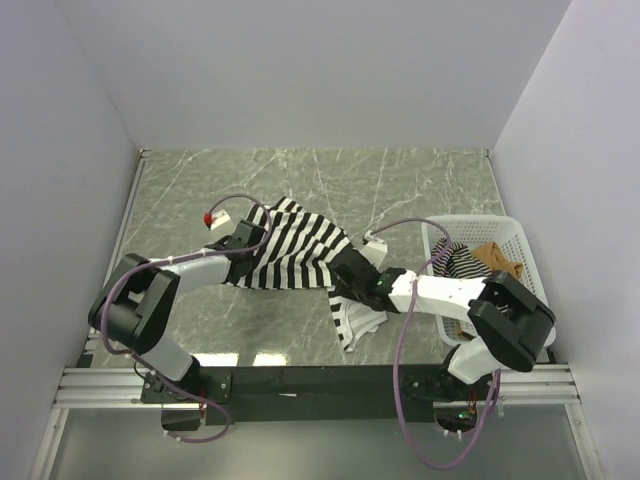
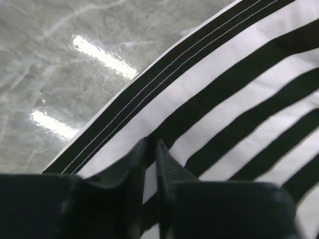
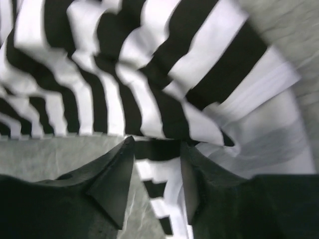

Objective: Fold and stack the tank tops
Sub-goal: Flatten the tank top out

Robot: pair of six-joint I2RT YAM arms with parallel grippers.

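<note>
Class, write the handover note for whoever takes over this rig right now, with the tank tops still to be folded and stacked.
Left gripper: shut on the wide-striped top at its hem.
Right gripper: jaws apart at the top's far side, cloth between them.
That top lies rumpled on the table, with part of its pale inside turned out. The dark-striped top and the tan-brown top sit in the basket.
Done: nothing folded.
Left: fold all and stack.

Robot lab cell — blank white walls [image 1: 300, 70], marble-look table [image 1: 400, 190], alu mounting rail [image 1: 110, 385].
</note>
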